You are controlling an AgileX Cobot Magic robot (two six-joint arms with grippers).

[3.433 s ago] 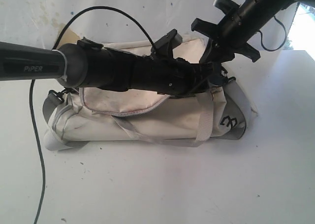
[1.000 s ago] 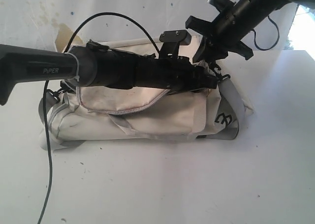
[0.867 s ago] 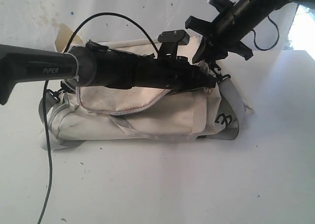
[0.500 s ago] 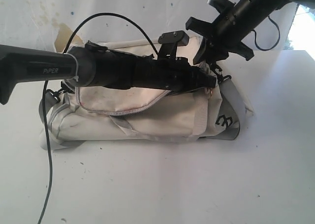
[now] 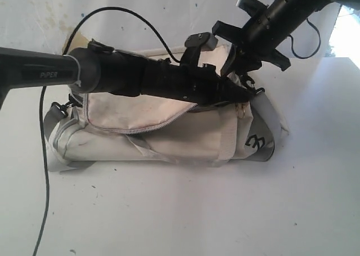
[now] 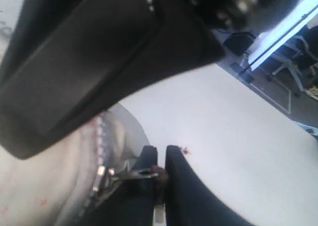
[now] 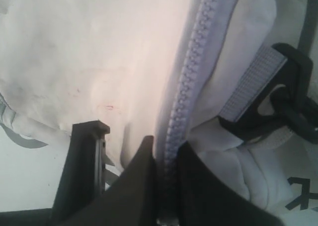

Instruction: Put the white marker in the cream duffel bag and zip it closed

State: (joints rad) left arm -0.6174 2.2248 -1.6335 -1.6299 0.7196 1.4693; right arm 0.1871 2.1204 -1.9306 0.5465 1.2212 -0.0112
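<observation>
While the right gripper (image 7: pixel 166 149) pinches the soft cream duffel bag (image 5: pixel 185 135) by its grey zipper (image 7: pixel 194 72), the left gripper (image 6: pixel 160 156), clamped on the metal zipper pull (image 6: pixel 131 174), should draw straight, steadily.

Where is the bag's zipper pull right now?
In the left wrist view the zipper pull is pinched between the fingers of the left gripper; in the exterior view that is at the right end of the cream duffel bag.

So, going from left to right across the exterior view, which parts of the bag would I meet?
On the soft cream fabric duffel bag: black strap clip → curved grey zipper → small black logo.
</observation>
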